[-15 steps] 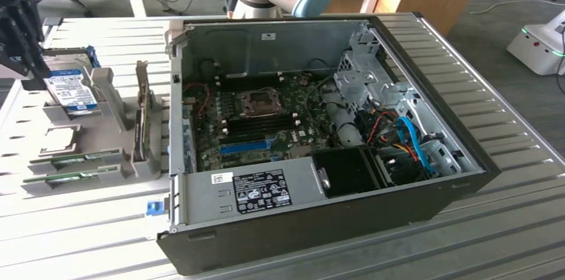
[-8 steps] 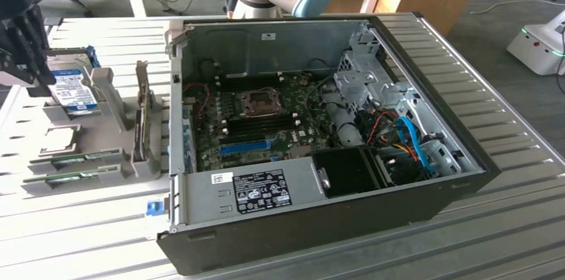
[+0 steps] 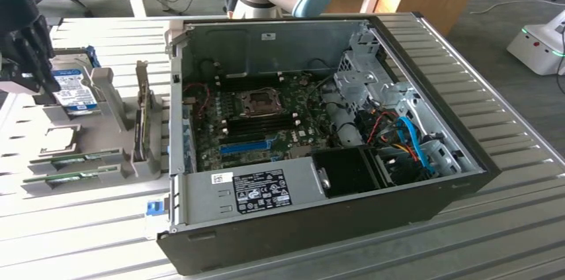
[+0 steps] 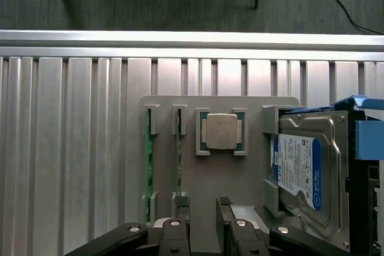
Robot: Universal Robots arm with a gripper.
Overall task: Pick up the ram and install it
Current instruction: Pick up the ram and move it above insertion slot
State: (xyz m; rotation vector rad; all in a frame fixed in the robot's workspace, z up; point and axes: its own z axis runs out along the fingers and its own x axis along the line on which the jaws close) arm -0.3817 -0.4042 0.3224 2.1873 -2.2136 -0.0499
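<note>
– Where was the ram [image 4: 178, 166] at that moment?

– It stood on its thin edge in a slot of the grey holder [image 4: 249, 175], not yet lifted. A second stick [image 4: 147, 166] stood parallel to it, just beside it, on the side away from the claw's middle.

– And how did it lie from the claw [image 4: 204, 203]?

– Ahead of the claw and lower, with clear space between them. The claw was only partly open and nothing was between its fingers [image 4: 180, 208]. The long axis of the ram ran straight away from the claw, so the line from one fingertip to the other crossed the ram's thin side.

– So it was lined up?

– In direction yes, in position not fully, I think. The ram was in line with one finger, not with the gap. The gap pointed at the bare plate between the ram and the processor [image 4: 220, 131].

– What was farther out?

– Past the processor, on the other finger's side, the hard drive [image 4: 306, 172] stood in its bracket. The computer case [image 3: 292, 253] lay open, well apart from the claw, beyond the holder.
</note>
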